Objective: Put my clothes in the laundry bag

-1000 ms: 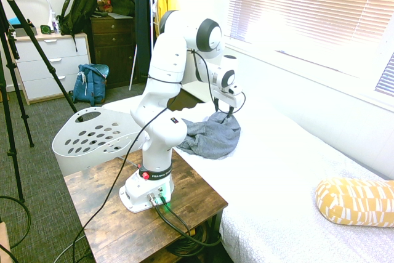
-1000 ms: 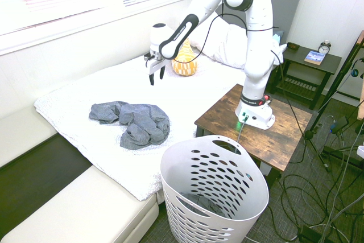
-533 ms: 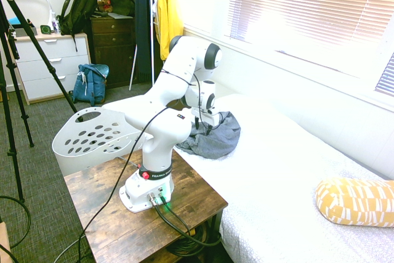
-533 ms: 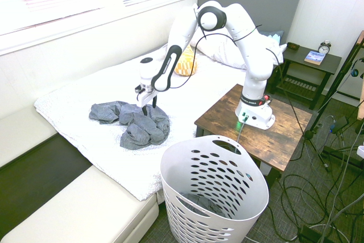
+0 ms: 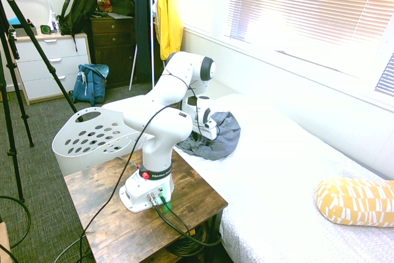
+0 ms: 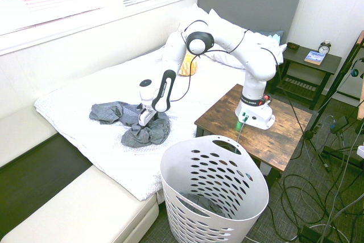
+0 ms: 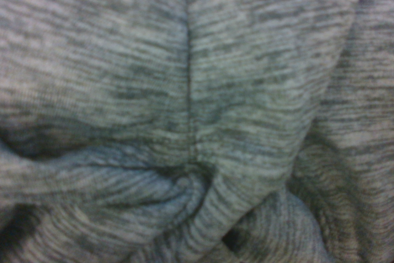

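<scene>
The clothes point(image 6: 114, 112) are a crumpled dark grey-blue bundle lying on the white bed, near its foot end. My gripper point(image 6: 145, 120) points straight down and is pressed into the bundle's middle, with its fingertips sunk in the folds. It also shows at the near edge of the clothes point(image 5: 223, 135) as the gripper point(image 5: 209, 132). Heathered clothes point(image 7: 197, 115) fill the whole wrist view from very close. The laundry bag point(image 6: 213, 186), a white basket with oval holes, stands on the floor at the bed's corner; it appears again as the laundry bag point(image 5: 92, 137) beside the small table.
The arm stands on a wooden side table point(image 6: 284, 123) beside the bed and the basket. A yellow patterned pillow point(image 5: 354, 200) lies further up the bed. A yellow jacket point(image 5: 167, 13) hangs by the window, and a blue backpack point(image 5: 91, 82) sits by the drawers. Some grey fabric lies inside the basket.
The arm has swung from above the bed's middle toward its foot and dropped, so the gripper went from hanging in the air to pressing into the clothes.
</scene>
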`<state>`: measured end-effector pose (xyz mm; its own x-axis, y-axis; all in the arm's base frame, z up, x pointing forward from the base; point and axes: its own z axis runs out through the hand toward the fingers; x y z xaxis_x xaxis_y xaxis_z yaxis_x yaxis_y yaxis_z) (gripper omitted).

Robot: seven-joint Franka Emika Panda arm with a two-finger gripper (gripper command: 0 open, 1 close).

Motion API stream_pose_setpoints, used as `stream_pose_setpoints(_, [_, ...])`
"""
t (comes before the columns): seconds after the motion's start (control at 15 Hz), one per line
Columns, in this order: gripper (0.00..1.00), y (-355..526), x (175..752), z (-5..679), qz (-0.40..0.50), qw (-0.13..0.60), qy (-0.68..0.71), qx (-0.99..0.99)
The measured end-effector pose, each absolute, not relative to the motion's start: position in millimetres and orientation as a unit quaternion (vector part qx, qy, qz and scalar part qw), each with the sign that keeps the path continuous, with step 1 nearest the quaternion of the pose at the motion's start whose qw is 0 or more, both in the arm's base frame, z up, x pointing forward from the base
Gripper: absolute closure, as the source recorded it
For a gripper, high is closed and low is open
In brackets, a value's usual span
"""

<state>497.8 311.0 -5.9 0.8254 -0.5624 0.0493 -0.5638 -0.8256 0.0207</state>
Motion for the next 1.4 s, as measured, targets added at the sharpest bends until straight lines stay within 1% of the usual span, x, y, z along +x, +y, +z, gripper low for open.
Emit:
stream_pose_setpoints(0.33, [1.0, 316.7, 485.5, -5.0, -0.009, -0.014, -0.309, 0.951])
stream_pose_setpoints(0.67, [1.0, 297.4, 474.1, -7.7, -0.012, -0.038, -0.315, 0.948])
stream_pose_setpoints(1.4, [1.0, 277.6, 471.9, -2.1, -0.03, -0.047, -0.329, 0.943])
